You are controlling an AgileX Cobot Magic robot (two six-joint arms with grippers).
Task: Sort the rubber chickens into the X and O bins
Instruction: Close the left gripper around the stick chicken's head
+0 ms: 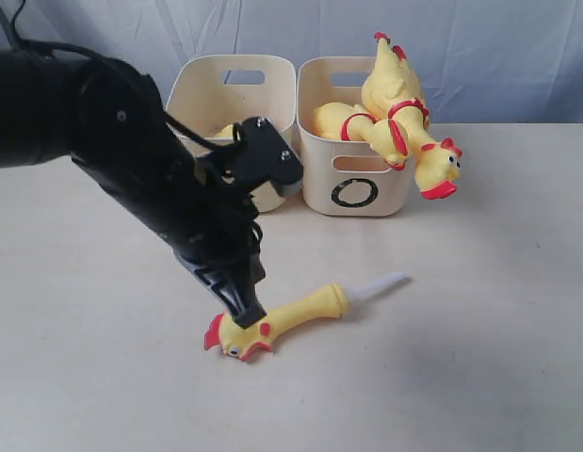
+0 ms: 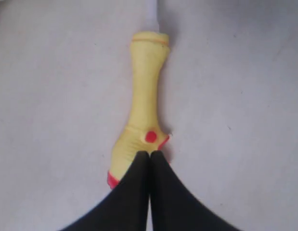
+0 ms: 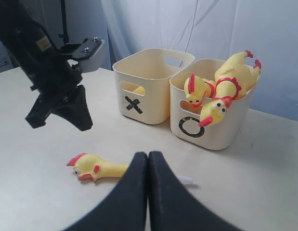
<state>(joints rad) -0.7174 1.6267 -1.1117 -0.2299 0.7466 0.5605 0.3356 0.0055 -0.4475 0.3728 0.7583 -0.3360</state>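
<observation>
A yellow head-neck rubber chicken piece [image 1: 296,314] [image 2: 145,101] [image 3: 101,168] lies on the table, its white tube [image 1: 383,282] pointing away from the head. My left gripper [image 1: 246,314] [image 2: 149,154] [image 3: 84,124] is shut with nothing in it and hangs over the piece's head; the right wrist view shows a gap between them. My right gripper [image 3: 149,155] is shut and empty, high over the table away from the piece. Two whole chickens [image 1: 393,94] [image 3: 229,82] lie in the O bin [image 1: 355,193] [image 3: 212,137], one head [image 1: 440,175] hanging over its rim.
The X bin [image 1: 199,87] [image 3: 148,108] stands beside the O bin at the back, with something yellow [image 1: 225,131] [image 3: 139,90] inside it. The black left arm [image 1: 112,141] reaches over the table in front of the X bin. A blue-grey cloth hangs behind.
</observation>
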